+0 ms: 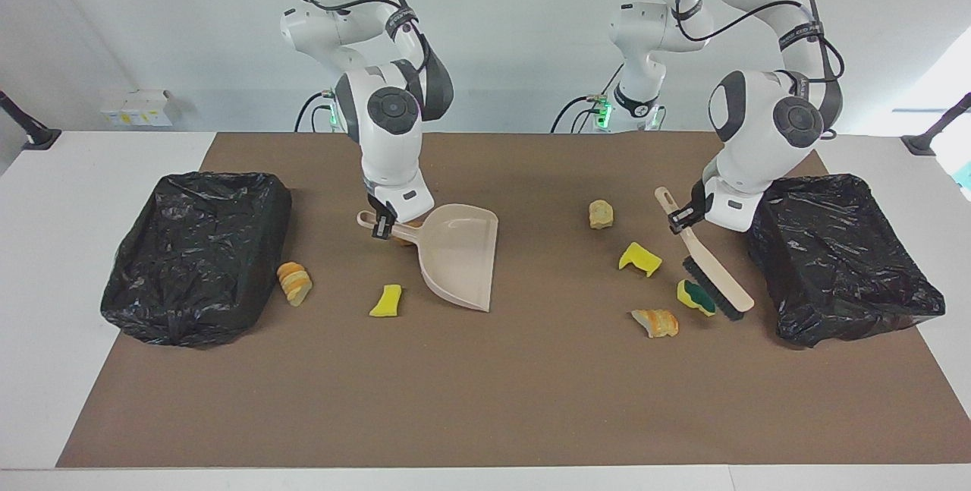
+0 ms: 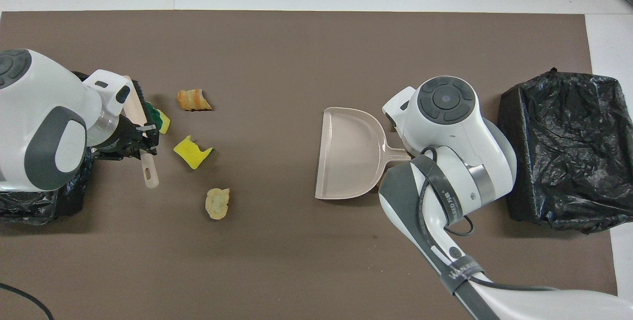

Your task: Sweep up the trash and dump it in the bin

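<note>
While you watch the left gripper (image 1: pixel 680 218), note its fingers are clamped tight on the brush (image 1: pixel 709 267) handle, just beside the bin (image 1: pixel 842 256) at the left arm's end; the brush is pale wood, long and flat, with black bristles held in the air close by the sponge piece (image 1: pixel 696 297), yellow foam with a green scouring face. Your right gripper (image 1: pixel 381 225) is closed narrow on the dustpan (image 1: pixel 459 256) handle; the pan is smooth beige plastic, scoop-shaped with raised walls, its lip down on the brown mat (image 1: pixel 485 400). Trash is all on the mat: a yellow foam wedge (image 1: pixel 639 258) and a tan bread-like lump (image 1: pixel 600 214) lie nearer the robots than the sponge piece, and an orange-brown ridged lump (image 1: pixel 655 322) sits beside the sponge piece. A second yellow wedge (image 1: pixel 387 300) lies just beside the pan, a ridged orange lump (image 1: pixel 294 282) beside the other bin (image 1: pixel 197 248), and a brownish scrap peeks out under the pan handle, mostly hidden. Both bins are lined with crinkled glossy black plastic. You can see lettering on a strap of the right arm in the overhead view; I can't read it reliably.
</note>
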